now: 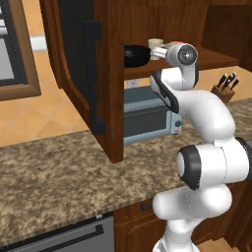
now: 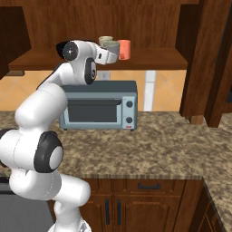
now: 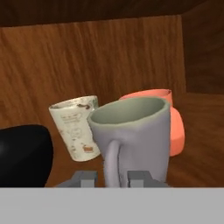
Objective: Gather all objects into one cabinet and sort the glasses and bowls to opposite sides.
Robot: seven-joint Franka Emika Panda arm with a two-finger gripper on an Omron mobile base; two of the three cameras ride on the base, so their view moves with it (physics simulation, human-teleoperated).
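On the cabinet shelf (image 2: pixel 154 59) I read left to right in the hand view: the black bowl (image 3: pixel 22 153) at the far left, then the cream mug (image 3: pixel 74 127), the grey mug (image 3: pixel 133 140) and the orange-red cup (image 3: pixel 168 122) bunched to the right, which fits sorting bowl and cups apart. My gripper (image 3: pixel 111 177) has its tips either side of the grey mug's handle, a little apart; whether they grip I cannot tell. The left base view adds the open mesh door (image 1: pixel 81 59) and the bowl's gap from the cups; the right base view shows the toaster oven (image 2: pixel 99 106) below.
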